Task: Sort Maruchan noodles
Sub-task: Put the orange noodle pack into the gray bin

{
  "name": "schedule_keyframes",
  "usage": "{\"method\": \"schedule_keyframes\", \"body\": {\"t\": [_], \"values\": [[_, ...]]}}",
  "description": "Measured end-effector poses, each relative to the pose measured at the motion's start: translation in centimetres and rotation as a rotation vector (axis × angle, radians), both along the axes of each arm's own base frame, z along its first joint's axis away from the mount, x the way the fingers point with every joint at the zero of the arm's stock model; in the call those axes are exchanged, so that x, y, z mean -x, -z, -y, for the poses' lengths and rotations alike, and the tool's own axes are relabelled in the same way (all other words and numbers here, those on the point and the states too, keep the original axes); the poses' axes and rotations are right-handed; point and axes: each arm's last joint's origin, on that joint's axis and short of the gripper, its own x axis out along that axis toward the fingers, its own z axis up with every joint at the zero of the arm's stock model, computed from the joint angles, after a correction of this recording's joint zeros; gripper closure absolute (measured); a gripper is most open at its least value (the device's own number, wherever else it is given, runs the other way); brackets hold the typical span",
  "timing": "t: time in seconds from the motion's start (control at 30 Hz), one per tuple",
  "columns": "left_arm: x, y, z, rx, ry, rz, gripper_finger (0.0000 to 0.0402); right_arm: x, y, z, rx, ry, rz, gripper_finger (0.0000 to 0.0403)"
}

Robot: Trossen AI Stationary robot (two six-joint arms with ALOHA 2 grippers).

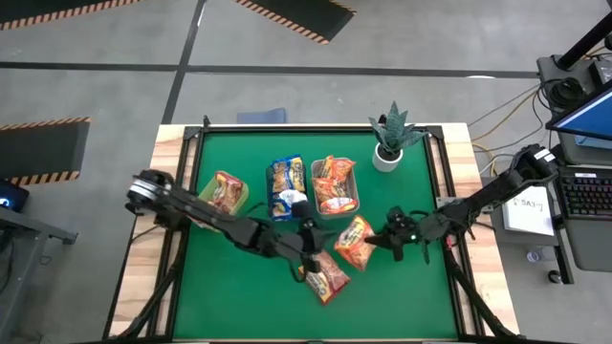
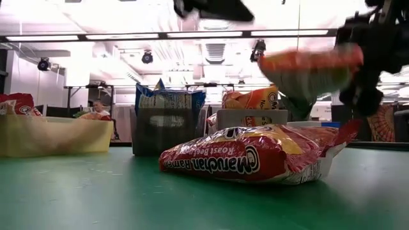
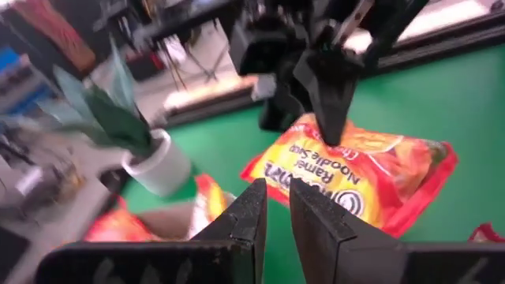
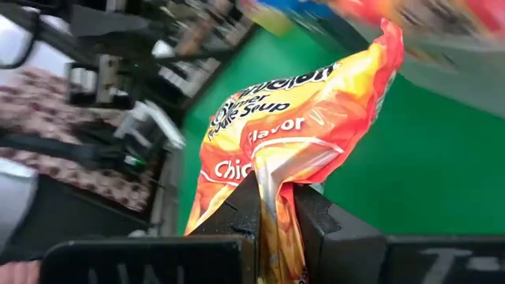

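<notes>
Pinching an orange noodle packet (image 4: 292, 150) by its edge, the right gripper (image 4: 276, 207) lifts it, likely toward the tray of orange packets (image 1: 336, 184), while the left gripper (image 3: 276, 207) moves nearby, fingers nearly together on nothing.

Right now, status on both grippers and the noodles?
Right gripper shut on orange packet, lifted. Left gripper shut, empty, near red packet. Nothing blocking.

Setting: robotics lab or industrial test hall. Evidence: grey concrete floor (image 1: 115, 96) with black-and-orange hazard-striped mats (image 1: 296, 14); green-topped counter (image 1: 402, 287) on a wooden frame; keyboard (image 1: 585, 196) and laptop (image 1: 585, 119) at a side workstation; loose cables (image 1: 497, 119); ceiling strip lights (image 2: 128, 36) and mounted cameras (image 2: 147, 57).
</notes>
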Motion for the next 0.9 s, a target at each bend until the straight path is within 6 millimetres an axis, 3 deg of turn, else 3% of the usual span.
{"method": "schedule_keyframes", "body": {"t": [0.13, 0.27, 0.43, 0.6, 0.9], "values": [[1.9, -2.0, -0.3, -0.075, 0.038, 0.025, 0.0361, -0.2, -1.2, -0.1, 0.030, -0.014, 0.118, 0.0377], [4.2, -2.9, -1.2, -0.078, 0.043, 0.104, 0.0361, -0.8, -2.4, -0.3, 0.098, -0.019, 0.165, 0.0377], [6.8, -3.6, -2.2, -0.072, 0.043, 0.246, 0.0361, -2.5, -5.3, -0.6, 0.236, -0.009, 0.192, 0.0377], [8.7, -4.4, -3.0, -0.069, 0.028, 0.320, 0.0361, -4.7, -8.9, 0.3, 0.447, 0.014, 0.059, 0.0377], [10.0, -5.7, -3.4, -0.001, 0.004, 0.391, 0.0361, -6.8, -15.1, 4.7, 0.866, 0.020, -0.275, 0.0377]]}}
